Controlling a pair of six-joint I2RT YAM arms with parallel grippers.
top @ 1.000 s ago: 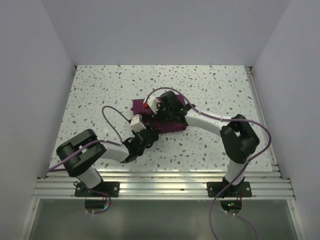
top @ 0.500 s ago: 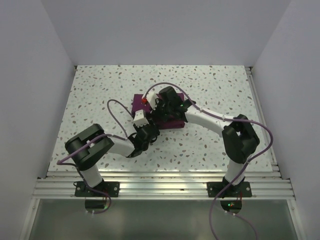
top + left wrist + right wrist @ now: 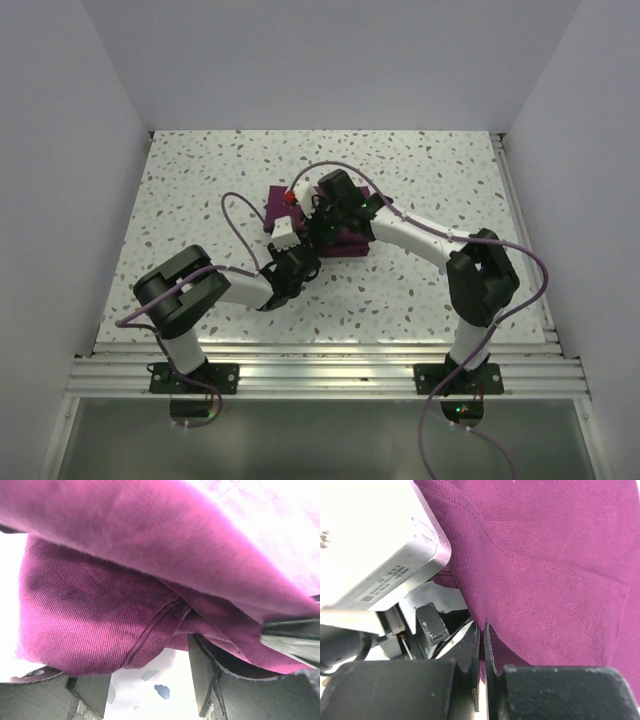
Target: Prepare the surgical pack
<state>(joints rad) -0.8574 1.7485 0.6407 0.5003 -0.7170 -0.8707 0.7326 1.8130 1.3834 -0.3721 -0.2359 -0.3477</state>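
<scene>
Between the spread fingers of the left gripper (image 3: 145,667) lies the purple cloth bundle (image 3: 100,605); the right gripper (image 3: 482,632), pressed together at its hem, holds that edge up.

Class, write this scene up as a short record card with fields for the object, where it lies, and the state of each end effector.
Object: folded plum-purple cloth bundle
Place: middle of the speckled white tabletop, between the two arms
Left end effector: open, fingers apart at the bundle's near edge, a fold of cloth above the gap
Right end effector: shut, tips at a hemmed edge of the cloth; holding that edge up
</scene>
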